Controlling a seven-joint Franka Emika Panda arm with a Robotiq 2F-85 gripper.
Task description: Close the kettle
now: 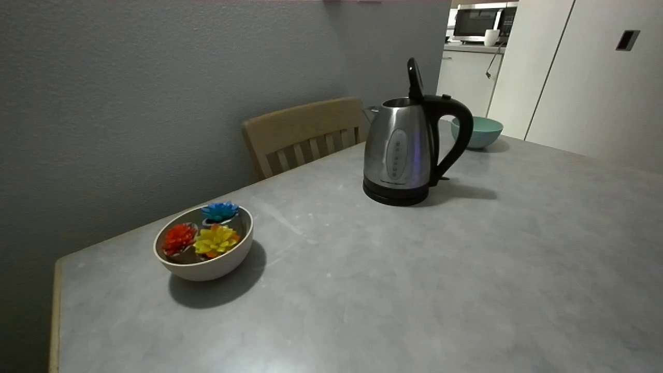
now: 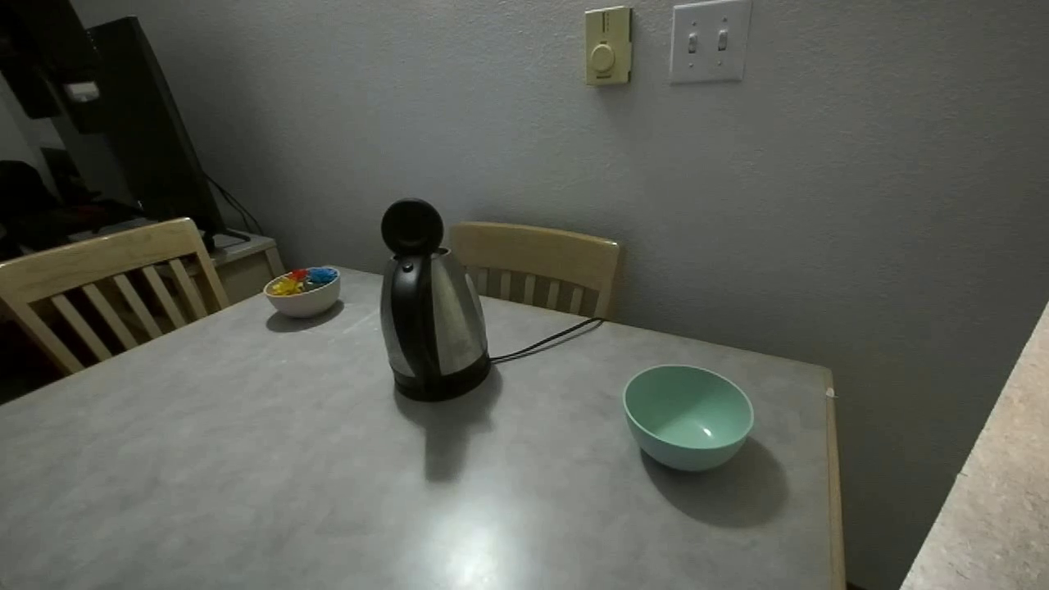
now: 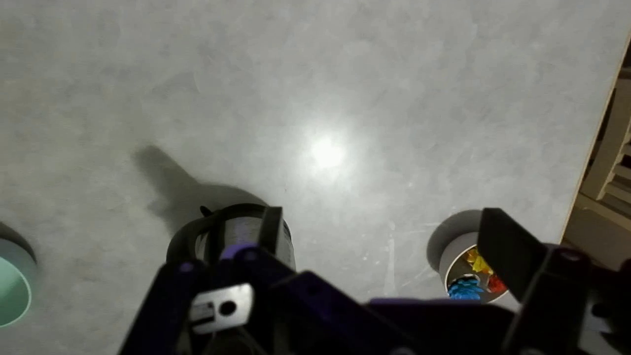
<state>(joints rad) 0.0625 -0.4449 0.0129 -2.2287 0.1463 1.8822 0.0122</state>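
The brushed-steel kettle (image 1: 377, 155) stands upright on its black base on the grey table. Its black lid (image 1: 415, 80) is raised almost vertical, leaving the top opening uncovered. The kettle (image 2: 459, 315) and raised lid (image 2: 412, 227) also show in an exterior view, with the black handle (image 2: 412, 315) facing that camera. In the wrist view my gripper (image 3: 382, 222) is open and empty, fingers wide apart above the table. The left finger partly covers the kettle (image 3: 241, 228), whose lid is hidden there. My gripper is out of sight in one exterior view and shows at the top left edge of the other.
A pale bowl (image 1: 207, 270) with several colourful plants stands to the kettle's spout side. A mint-green bowl (image 2: 688, 451) stands on the handle side near the table edge. A power cord (image 2: 549, 340) runs from the base towards a chair (image 2: 537, 238) by the wall.
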